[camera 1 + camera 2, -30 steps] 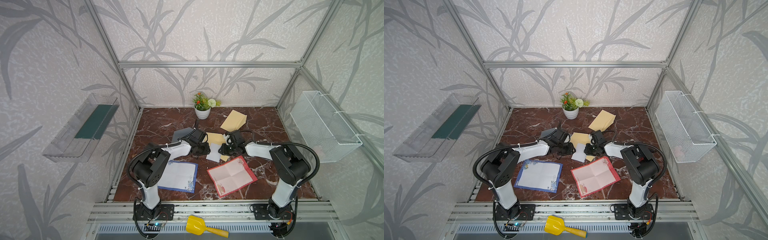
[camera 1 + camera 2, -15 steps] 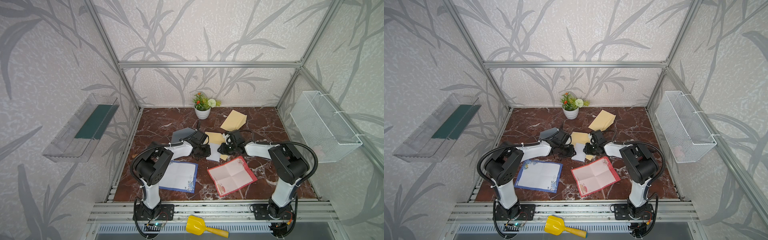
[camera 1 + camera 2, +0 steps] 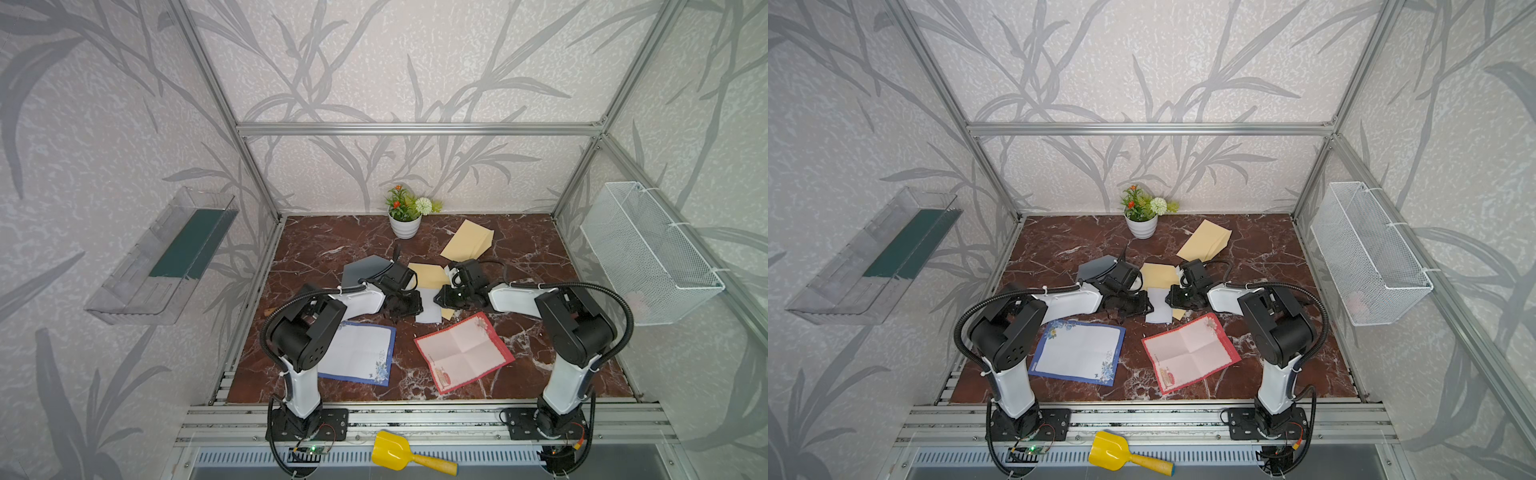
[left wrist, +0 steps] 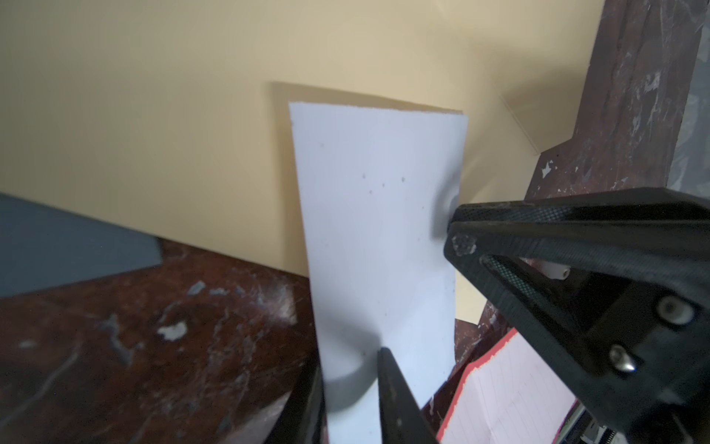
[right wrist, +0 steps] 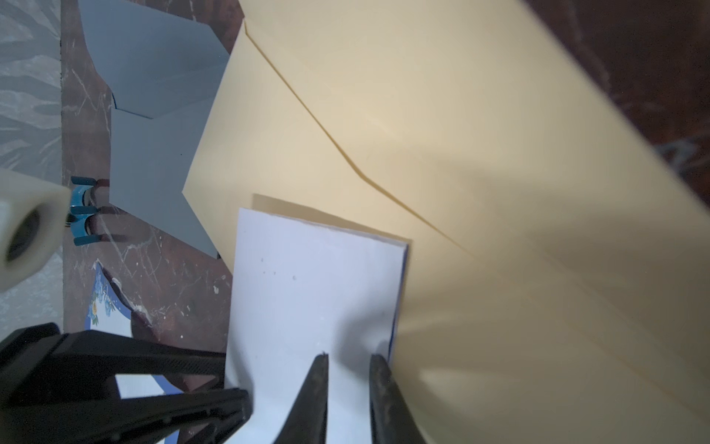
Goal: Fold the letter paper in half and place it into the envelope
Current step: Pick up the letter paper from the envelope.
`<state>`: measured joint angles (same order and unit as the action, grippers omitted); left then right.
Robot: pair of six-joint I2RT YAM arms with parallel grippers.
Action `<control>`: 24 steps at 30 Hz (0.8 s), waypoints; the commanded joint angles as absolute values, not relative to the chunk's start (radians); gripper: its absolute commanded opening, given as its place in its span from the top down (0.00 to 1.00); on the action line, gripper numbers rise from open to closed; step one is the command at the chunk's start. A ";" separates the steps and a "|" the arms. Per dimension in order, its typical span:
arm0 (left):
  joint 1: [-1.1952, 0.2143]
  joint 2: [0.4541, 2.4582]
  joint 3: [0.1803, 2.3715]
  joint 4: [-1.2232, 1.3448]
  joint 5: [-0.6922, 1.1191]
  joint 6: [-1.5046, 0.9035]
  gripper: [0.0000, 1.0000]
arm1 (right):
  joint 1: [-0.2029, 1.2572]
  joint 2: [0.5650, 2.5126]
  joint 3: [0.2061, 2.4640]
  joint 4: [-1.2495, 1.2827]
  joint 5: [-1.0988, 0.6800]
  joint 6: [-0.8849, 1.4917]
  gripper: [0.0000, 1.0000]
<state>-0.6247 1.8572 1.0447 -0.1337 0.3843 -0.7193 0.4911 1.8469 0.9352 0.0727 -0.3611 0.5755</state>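
The folded white letter paper (image 3: pixel 429 306) (image 3: pixel 1158 306) lies mid-table, its far end resting on an open yellow envelope (image 3: pixel 428 274) (image 3: pixel 1156 275). My left gripper (image 3: pixel 417 304) (image 3: pixel 1148 305) sits low at the paper's left edge. In the left wrist view its jaws (image 4: pixel 349 369) stand close together with the paper (image 4: pixel 376 230) bulging between them. My right gripper (image 3: pixel 439 298) (image 3: pixel 1169 298) pinches the right edge, its fingers (image 5: pixel 350 357) narrow on the paper (image 5: pixel 307 288) beside the envelope (image 5: pixel 422 134).
A grey envelope (image 3: pixel 365 270) lies under the left arm and a second yellow envelope (image 3: pixel 467 241) at the back. A blue-bordered sheet (image 3: pixel 357 353) and a red-bordered sheet (image 3: pixel 463 351) lie in front. A flower pot (image 3: pixel 405 220) stands at the rear; a wire basket (image 3: pixel 648 253) hangs right.
My left gripper has narrowed its jaws onto the paper's left edge. The right gripper has barely moved, but the paper has turned a little.
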 commanded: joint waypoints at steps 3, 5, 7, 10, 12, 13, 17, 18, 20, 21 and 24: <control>-0.628 1.827 1.039 -0.103 0.413 -0.741 0.85 | 0.495 1.881 0.925 0.020 -0.354 0.578 0.78; -0.628 1.822 1.036 -0.113 0.403 -0.741 0.95 | 0.494 1.875 0.925 0.017 -0.354 0.577 0.78; -0.626 1.812 1.032 -0.121 0.391 -0.738 1.00 | 0.494 1.866 0.927 0.013 -0.354 0.574 0.78; -0.625 1.799 1.031 -0.135 0.376 -0.732 1.00 | 0.491 1.847 0.937 0.000 -0.357 0.565 0.77; -0.623 1.785 1.031 -0.146 0.366 -0.722 1.00 | 0.486 1.820 0.942 -0.007 -0.363 0.560 0.75; -0.622 1.775 1.030 -0.149 0.362 -0.714 1.00 | 0.482 1.796 0.943 -0.015 -0.368 0.555 0.73; -0.614 1.721 1.009 -0.113 0.370 -0.684 1.00 | 0.462 1.713 0.950 -0.072 -0.370 0.520 0.65; -0.611 1.707 0.999 -0.094 0.379 -0.677 1.00 | 0.457 1.678 0.947 -0.082 -0.375 0.513 0.63; -0.608 1.668 0.980 -0.063 0.386 -0.664 1.00 | 0.437 1.628 0.928 -0.096 -0.391 0.511 0.61; -0.606 1.654 0.974 -0.052 0.391 -0.655 1.00 | 0.428 1.611 0.918 -0.095 -0.399 0.511 0.60; -0.598 1.610 0.947 -0.009 0.426 -0.635 1.00 | 0.394 1.564 0.868 -0.070 -0.464 0.507 0.55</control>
